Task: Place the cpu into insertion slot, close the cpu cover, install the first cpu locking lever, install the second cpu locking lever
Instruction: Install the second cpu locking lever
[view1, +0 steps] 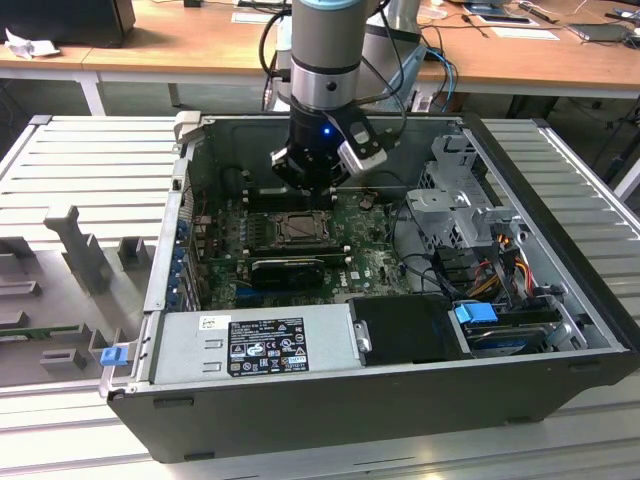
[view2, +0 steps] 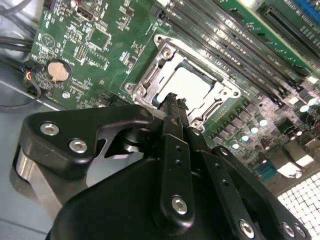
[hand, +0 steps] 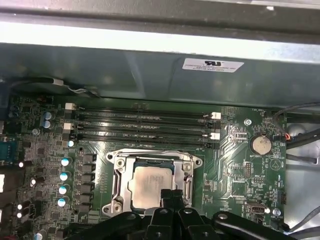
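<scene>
In the middle of the exterior view, slightly above centre, the arm comes straight down into the open computer case (view1: 560, 290), its wrist vertical and the gripper (view1: 312, 196) pointing down at the motherboard (view1: 370, 262). The fingertips hang just above the far edge of the insertion slot (view1: 297, 229), which sits a little left of centre in that frame.

In the second wrist view the gripper (view2: 172, 100) fills the lower half of the picture, and its two black fingers (view2: 176, 150) lie pressed side by side with no gap visible between them and nothing held. In the first wrist view the gripper (hand: 171, 192) shows at bottom centre, its jaws likewise together and empty.

The cpu (hand: 149, 183) already lies flat in the insertion slot (hand: 118, 186), its pale silver top showing at lower centre of the first wrist view; the fingertips overlap its lower right edge there, though whether they touch it I cannot tell. In the second wrist view the cpu (view2: 192, 84) sits at upper centre, just beyond the fingertips, framed by the silvery metal of the insertion slot (view2: 145, 82). Whether the cpu cover is already down over it I cannot tell. Memory slots (hand: 142, 125) run across the board just past the socket.
</scene>
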